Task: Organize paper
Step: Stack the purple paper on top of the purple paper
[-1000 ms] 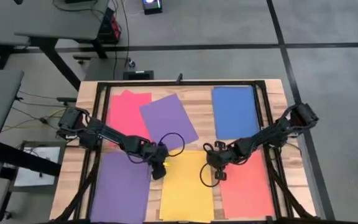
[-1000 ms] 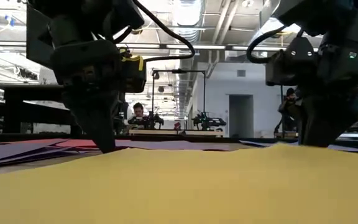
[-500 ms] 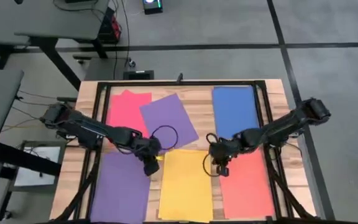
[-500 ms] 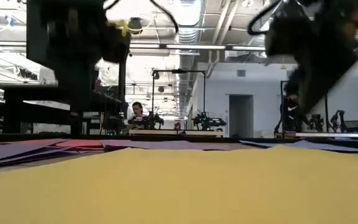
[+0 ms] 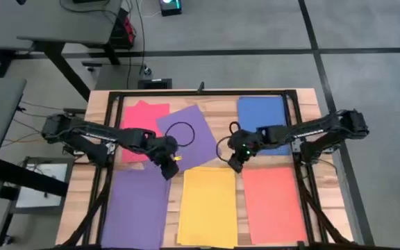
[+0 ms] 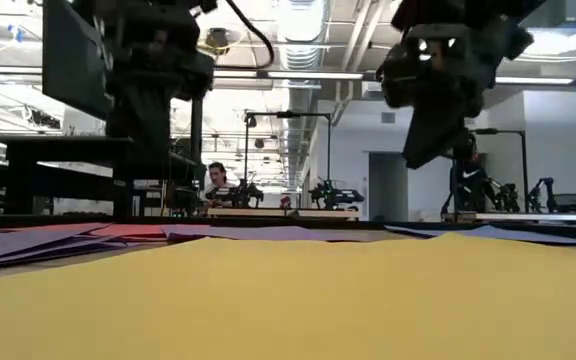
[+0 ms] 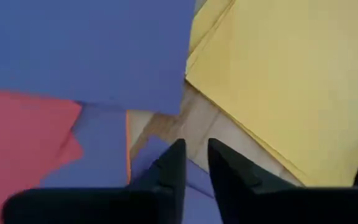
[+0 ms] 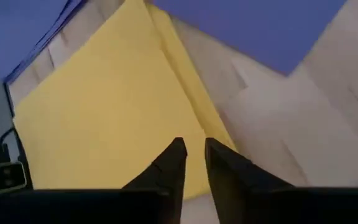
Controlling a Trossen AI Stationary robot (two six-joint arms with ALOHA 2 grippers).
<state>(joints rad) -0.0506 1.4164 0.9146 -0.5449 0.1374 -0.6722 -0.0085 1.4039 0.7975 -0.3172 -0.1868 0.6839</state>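
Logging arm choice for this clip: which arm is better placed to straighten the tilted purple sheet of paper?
Probably the left. The left gripper hangs over the tilted purple sheet's near corner, fingers nearly shut. The right gripper hangs over bare wood beside the yellow sheet.

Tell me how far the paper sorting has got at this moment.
Looks done: the yellow paper stack, orange-red sheet, blue sheet and lower purple sheet lie squarely. In hand: nothing; left gripper and right gripper hover empty, jaws nearly closed. Left: the tilted purple sheet overlapping the pink-red sheet.
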